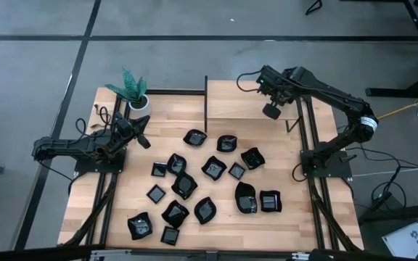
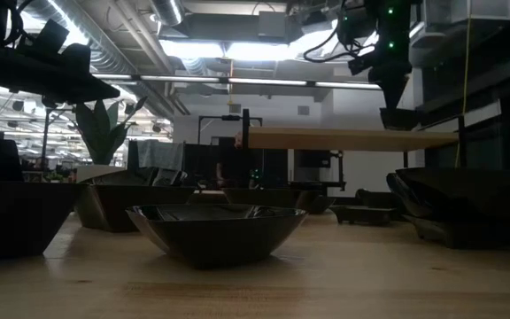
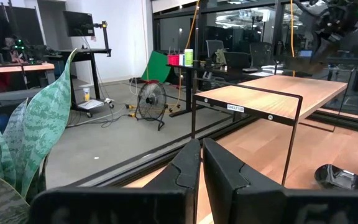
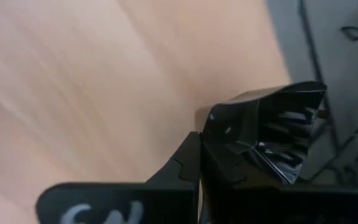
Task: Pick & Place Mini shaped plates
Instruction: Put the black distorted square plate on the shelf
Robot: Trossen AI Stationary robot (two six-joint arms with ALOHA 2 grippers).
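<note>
Pale wood of the raised shelf (image 4: 104,74) is filling the right wrist view, because the right gripper (image 4: 199,155) is being held above it. Its fingers are being kept clamped on the rim of one black ridged plate (image 4: 272,137), apparently so it can be set down there. Below and in front of the shelf, the other mini shaped plates (image 1: 214,167) are lying scattered on the table (image 1: 325,225). Beside the shelf's left end, near the potted plant (image 1: 131,88), the left gripper (image 3: 201,162) is being held almost shut and empty.
</note>
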